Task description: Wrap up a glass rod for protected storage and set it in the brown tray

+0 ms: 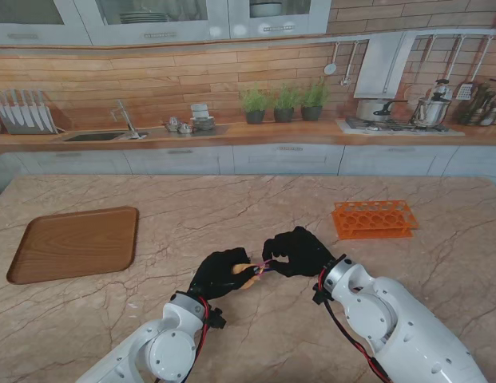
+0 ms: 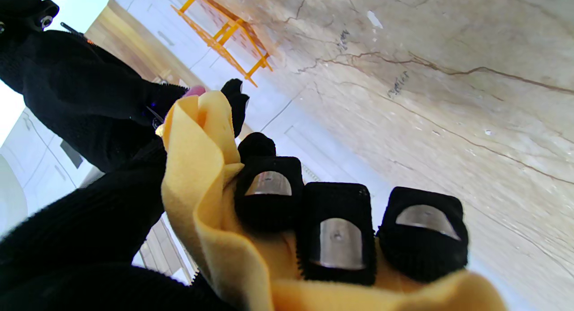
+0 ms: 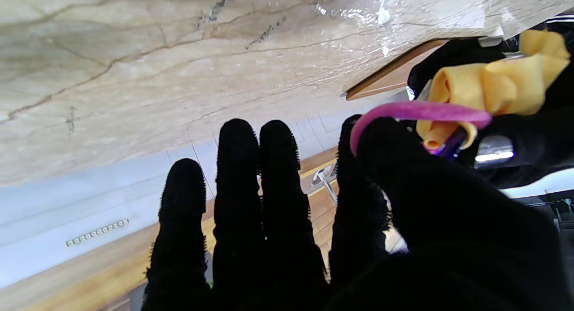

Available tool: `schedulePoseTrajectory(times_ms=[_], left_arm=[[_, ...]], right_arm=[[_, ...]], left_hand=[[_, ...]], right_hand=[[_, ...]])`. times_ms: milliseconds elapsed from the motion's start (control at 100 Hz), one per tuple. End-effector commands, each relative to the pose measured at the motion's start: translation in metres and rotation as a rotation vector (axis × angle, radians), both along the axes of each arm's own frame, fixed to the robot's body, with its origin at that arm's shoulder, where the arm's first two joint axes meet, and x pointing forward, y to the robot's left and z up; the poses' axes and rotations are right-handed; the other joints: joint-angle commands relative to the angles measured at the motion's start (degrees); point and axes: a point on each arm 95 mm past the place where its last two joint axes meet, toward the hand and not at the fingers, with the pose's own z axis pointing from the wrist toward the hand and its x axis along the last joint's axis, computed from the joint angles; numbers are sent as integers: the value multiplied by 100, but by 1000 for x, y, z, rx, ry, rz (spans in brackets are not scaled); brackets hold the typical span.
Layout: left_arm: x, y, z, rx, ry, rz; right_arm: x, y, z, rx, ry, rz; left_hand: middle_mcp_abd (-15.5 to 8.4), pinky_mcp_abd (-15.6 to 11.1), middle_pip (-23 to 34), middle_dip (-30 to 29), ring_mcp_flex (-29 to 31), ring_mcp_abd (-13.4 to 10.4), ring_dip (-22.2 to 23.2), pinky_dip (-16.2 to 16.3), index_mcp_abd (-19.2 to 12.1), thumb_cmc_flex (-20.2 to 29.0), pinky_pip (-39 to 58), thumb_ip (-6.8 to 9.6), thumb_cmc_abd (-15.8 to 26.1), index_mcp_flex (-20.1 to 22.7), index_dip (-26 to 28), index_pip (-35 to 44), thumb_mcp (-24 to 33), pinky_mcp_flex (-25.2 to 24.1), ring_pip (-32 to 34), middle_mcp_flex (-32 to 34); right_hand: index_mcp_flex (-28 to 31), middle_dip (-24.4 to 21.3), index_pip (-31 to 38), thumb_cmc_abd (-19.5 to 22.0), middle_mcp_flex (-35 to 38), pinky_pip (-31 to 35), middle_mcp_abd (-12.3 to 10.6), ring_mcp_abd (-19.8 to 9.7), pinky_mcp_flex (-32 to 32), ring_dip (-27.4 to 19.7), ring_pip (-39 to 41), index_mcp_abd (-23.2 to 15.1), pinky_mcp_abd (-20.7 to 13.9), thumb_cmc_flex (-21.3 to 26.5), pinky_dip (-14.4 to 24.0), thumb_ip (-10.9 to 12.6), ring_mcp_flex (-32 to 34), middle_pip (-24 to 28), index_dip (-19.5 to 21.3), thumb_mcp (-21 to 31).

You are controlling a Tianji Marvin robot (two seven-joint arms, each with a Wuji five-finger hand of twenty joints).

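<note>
**Wrapped rod banded over marble, tray waiting**

Far left of the meeting hands, well apart from them: brown tray [image 1: 74,243], bare and flat on the marble table [image 1: 232,207], evidently kept free for the finished bundle. Just left of the meeting point: left hand [image 1: 224,274], fingers curled tight around a rolled yellow cloth [image 2: 202,176], lifted off the tabletop so the roll's end stays exposed. Glass rod itself unseen, presumably inside that roll. At the meeting point: pink elastic band [image 3: 417,111] looped over the cloth's end, apparently to keep the wrap from unrolling. Just right: right hand [image 1: 298,252], thumb and forefinger hooked on the band, remaining fingers partly spread. Farther right again: orange test-tube rack [image 1: 373,219], idle.
</note>
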Motion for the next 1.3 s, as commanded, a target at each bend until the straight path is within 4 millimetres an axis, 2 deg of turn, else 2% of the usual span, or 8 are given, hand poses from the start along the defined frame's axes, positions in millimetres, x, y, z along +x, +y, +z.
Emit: schedulePoseTrajectory(times_ms=[0, 260, 480, 550, 650, 1290], left_arm=[[1, -1, 4, -20, -9, 5], [2, -1, 6, -42, -16, 8], [4, -1, 6, -46, -20, 27], [5, 0, 5, -40, -19, 34], [6, -1, 5, -37, -24, 47], [10, -3, 7, -44, -26, 84]], right_arm=[[-7, 1, -7, 3, 27, 1], [-11, 1, -8, 11, 31, -3], [-14, 3, -8, 34, 4, -17], [-15, 4, -8, 45, -16, -29], [-18, 4, -9, 52, -46, -40], [-24, 2, -5, 27, -158, -19]], left_hand=[[-978, -129, 913, 168, 106, -537, 46, -48, -134, 784, 756, 621, -406, -104, 78, 232, 873, 90, 511, 232], [-997, -177, 910, 158, 106, -571, 42, -60, -155, 781, 755, 611, -393, -137, 192, 246, 842, 71, 495, 230], [-1001, -200, 903, 154, 106, -583, 39, -67, -158, 820, 750, 590, -396, -148, 258, 236, 796, 54, 481, 218], [-981, -235, 923, 149, 107, -649, 42, -69, -184, 807, 762, 650, -446, -102, 301, 261, 848, 65, 474, 235], [-1017, -283, 938, 136, 108, -700, 45, -72, -199, 805, 782, 690, -431, -117, 322, 264, 844, 86, 472, 235], [-951, -318, 969, 63, 107, -713, 50, -108, -190, 996, 788, 635, -476, -151, 235, 246, 611, 61, 461, 184]], right_hand=[[281, -32, 159, -155, 177, -84, 35, -6, -7, 60, -70, -29, 38, 258, 143, -106, 74, -96, -44, 154], [423, -54, 122, -282, 329, -137, 72, 59, 35, 71, -111, 137, 76, 212, 187, -111, 176, -116, -205, 255], [635, -101, 112, -578, 535, -186, 113, 121, 201, 119, -81, 272, 158, 97, 258, -41, 359, -128, -453, 490], [667, -106, 113, -608, 590, -169, 135, 139, 261, 133, -47, 304, 164, 73, 274, -39, 417, -112, -491, 515], [742, -129, 109, -663, 669, -130, 141, 149, 315, 144, -7, 326, 172, 39, 300, -39, 488, -102, -569, 554], [1213, -293, 90, -1060, 1176, -69, 66, 149, 386, 137, 48, 324, 242, -183, 269, -24, 771, -189, -1010, 882]])
